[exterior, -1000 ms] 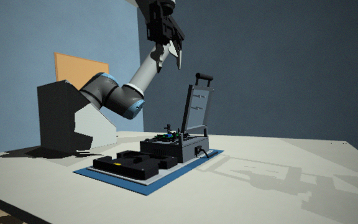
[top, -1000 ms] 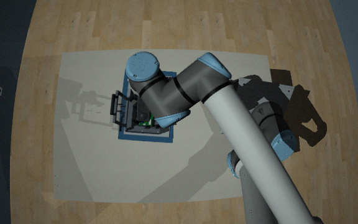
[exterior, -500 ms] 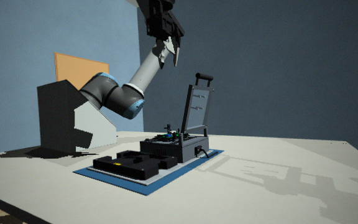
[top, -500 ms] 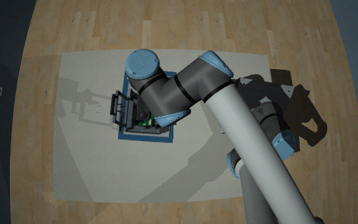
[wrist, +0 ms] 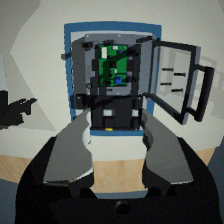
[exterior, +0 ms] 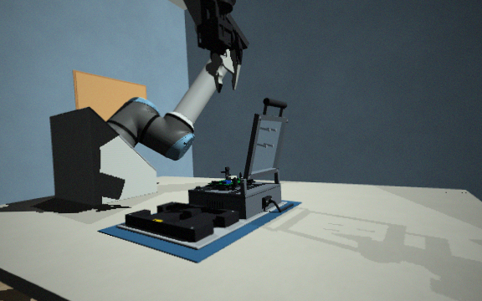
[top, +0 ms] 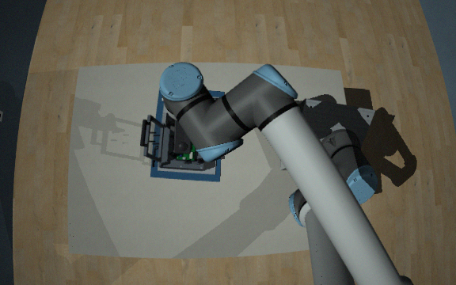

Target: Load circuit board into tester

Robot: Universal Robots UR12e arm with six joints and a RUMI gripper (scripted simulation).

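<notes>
The green circuit board (wrist: 113,66) lies seated in the dark grey tester (exterior: 236,197). The two-jaw end effector (exterior: 228,81) hangs high above, narrowed and empty. Closing comes next: reach the upright hinged lid's (exterior: 266,144) black handle (exterior: 275,103) and push down.

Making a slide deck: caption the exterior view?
Empty gripper high above the tester, circuit board seated, lid open.

Top looks down, exterior sideways, wrist downward — all share the tester (wrist: 111,70).
</notes>
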